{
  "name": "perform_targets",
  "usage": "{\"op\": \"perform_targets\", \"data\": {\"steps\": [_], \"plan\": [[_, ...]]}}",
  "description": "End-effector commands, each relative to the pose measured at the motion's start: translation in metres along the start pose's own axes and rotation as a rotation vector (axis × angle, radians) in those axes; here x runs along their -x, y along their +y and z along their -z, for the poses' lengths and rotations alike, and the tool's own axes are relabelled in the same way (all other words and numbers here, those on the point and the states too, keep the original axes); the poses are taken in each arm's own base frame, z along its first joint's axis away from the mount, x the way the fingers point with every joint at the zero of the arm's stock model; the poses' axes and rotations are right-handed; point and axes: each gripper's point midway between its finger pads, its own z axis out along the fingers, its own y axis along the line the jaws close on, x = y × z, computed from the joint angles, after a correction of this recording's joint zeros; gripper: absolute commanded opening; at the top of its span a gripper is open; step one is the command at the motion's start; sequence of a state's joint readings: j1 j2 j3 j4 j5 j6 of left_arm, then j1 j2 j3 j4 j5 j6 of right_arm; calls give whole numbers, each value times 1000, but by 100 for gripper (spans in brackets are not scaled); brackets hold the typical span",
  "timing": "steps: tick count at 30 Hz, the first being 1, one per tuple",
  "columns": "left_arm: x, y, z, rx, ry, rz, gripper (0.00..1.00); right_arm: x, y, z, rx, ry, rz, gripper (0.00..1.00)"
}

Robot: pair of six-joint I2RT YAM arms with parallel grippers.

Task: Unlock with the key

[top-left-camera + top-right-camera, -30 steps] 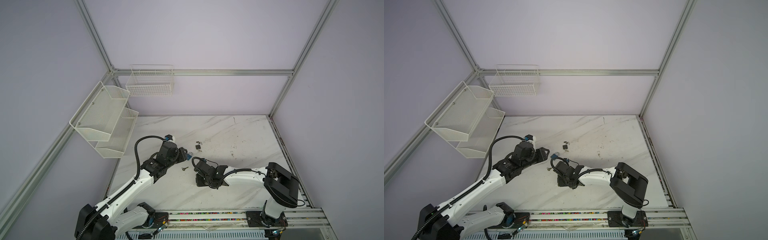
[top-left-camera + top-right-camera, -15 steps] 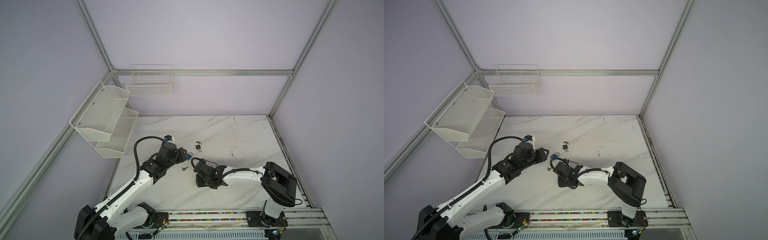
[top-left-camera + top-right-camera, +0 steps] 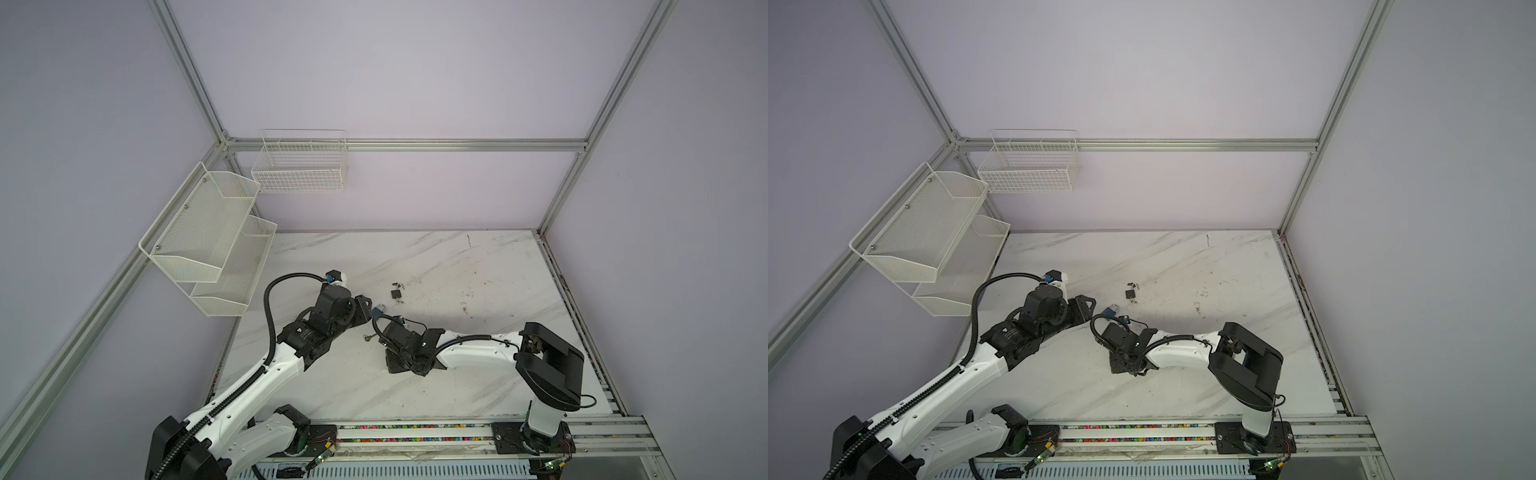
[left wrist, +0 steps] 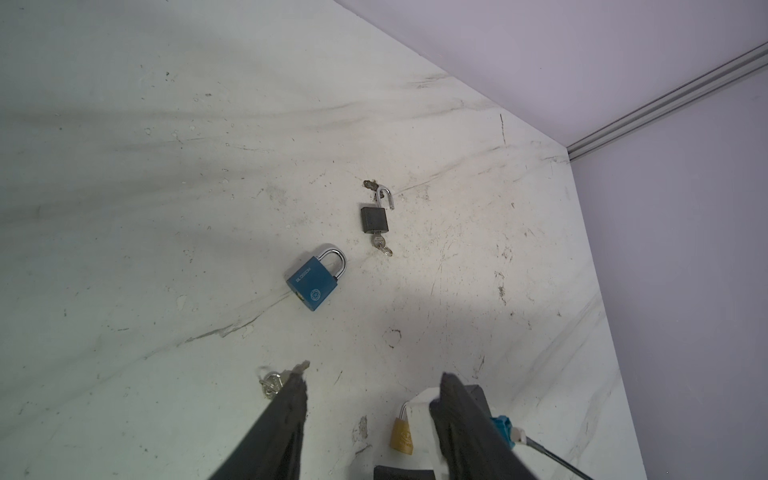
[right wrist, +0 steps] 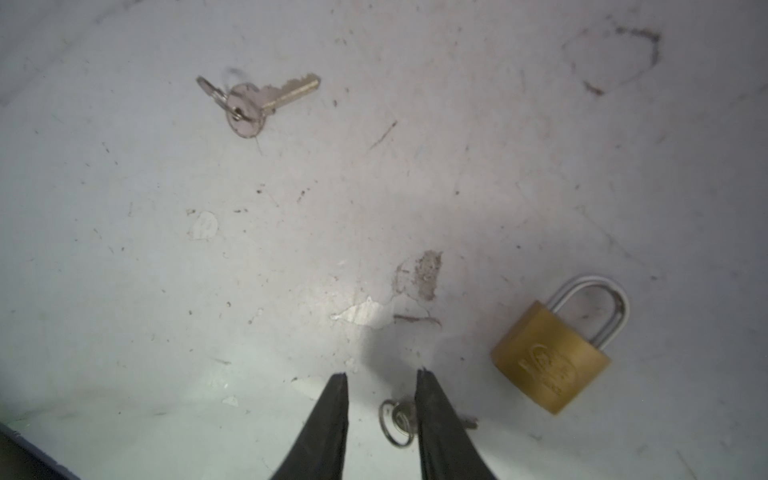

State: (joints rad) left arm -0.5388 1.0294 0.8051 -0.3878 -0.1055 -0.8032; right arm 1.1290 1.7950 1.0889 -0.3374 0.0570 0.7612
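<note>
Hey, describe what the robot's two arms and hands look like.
The left arm and right arm have white shells with black joints. A ribbed black cable loops along the left one. The left hand and right hand each have two tapering black fingers.

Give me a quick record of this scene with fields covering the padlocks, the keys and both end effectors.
left end effector: open, empty
right end effector: open, straddling near key, not gripping it
far key: lying loose, on a ring
blue padlock: shackle closed, lying flat
black padlock: shackle looks open, key in keyhole
brass padlock: shackle closed, beside right end effector
</note>
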Motion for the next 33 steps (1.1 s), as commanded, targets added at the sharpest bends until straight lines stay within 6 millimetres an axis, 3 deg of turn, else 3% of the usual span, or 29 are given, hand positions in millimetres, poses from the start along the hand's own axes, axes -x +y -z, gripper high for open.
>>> {"op": "perform_targets", "data": {"steps": [1,14,33], "plan": [[-6,15,4,31,-11,25,52,-3,-9,1,-59,8,60,33],[-11,18,7,25,-7,52,53,-10,-8,-8,-93,62,177,32],[-11,19,8,27,-10,60,54,-12,-13,-8,-117,68,207,13]]}}
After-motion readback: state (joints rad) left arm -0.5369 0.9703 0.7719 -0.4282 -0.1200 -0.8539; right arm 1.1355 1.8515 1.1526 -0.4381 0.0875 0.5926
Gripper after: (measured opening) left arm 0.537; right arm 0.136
